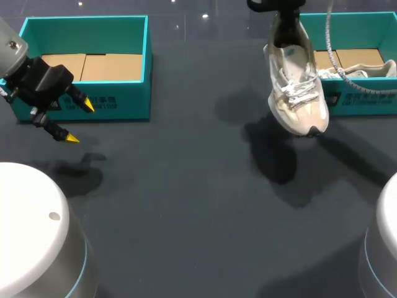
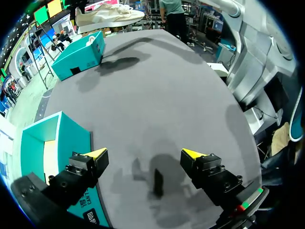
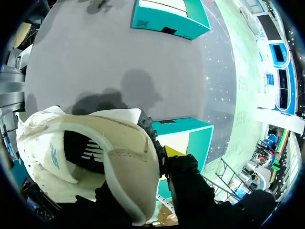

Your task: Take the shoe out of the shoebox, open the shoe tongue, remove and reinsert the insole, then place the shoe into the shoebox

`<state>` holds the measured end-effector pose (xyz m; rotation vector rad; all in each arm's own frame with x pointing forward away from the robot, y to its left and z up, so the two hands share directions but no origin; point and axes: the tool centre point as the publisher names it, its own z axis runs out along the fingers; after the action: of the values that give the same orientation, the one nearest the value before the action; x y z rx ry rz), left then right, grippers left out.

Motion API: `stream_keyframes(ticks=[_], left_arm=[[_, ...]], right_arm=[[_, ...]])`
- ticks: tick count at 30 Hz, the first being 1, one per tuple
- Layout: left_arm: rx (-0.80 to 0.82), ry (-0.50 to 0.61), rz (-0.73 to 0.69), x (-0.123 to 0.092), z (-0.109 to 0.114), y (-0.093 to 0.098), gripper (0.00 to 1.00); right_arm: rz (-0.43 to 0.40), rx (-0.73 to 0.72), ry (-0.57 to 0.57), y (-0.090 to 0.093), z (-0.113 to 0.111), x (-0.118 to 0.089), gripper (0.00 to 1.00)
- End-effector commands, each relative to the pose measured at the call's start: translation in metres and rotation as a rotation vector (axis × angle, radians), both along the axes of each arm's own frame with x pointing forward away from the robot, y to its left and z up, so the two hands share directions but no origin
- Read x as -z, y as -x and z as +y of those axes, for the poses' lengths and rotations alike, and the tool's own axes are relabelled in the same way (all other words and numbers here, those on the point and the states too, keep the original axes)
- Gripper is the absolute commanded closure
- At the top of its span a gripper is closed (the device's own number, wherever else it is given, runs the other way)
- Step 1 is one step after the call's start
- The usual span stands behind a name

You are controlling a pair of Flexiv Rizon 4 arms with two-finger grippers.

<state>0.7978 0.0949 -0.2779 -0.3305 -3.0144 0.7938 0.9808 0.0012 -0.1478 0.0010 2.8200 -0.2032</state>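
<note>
A cream sneaker [image 1: 296,87] hangs toe-down above the table, in front of the right teal shoebox [image 1: 356,100]. My right gripper [image 1: 286,28] is shut on its heel collar. In the right wrist view the shoe [image 3: 109,152] fills the foreground, and my right gripper [image 3: 161,157] has one finger outside the heel while the other is hidden inside. A second sneaker [image 1: 372,70] lies in the right box. My left gripper [image 1: 80,122] stands open and empty in front of the left teal box [image 1: 147,62]. From the left wrist, the gripper [image 2: 145,155] has bare table ahead and the shoe [image 2: 109,16] far off.
The left box [image 2: 52,138] holds only cardboard lining and stands close beside my left gripper. The right box [image 3: 190,138] is to the right of my right wrist. Dark table surface [image 1: 186,186] stretches between the two boxes and toward the front.
</note>
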Motion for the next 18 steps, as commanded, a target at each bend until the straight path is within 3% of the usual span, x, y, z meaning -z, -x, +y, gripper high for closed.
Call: stream_keyframes(ticks=[1,11,18], left_arm=[[0.001,-0.003,0.0,0.0,0.0,0.0,0.0],[0.001,-0.003,0.0,0.0,0.0,0.0,0.0],[0.001,-0.003,0.0,0.0,0.0,0.0,0.0]], right_arm=[[0.003,-0.006,-0.015,0.001,-0.007,-0.005,1.0],[0.003,-0.006,-0.015,0.001,-0.007,-0.005,1.0],[-0.017,0.072,0.002,-0.032,-0.06,-0.02,1.0]])
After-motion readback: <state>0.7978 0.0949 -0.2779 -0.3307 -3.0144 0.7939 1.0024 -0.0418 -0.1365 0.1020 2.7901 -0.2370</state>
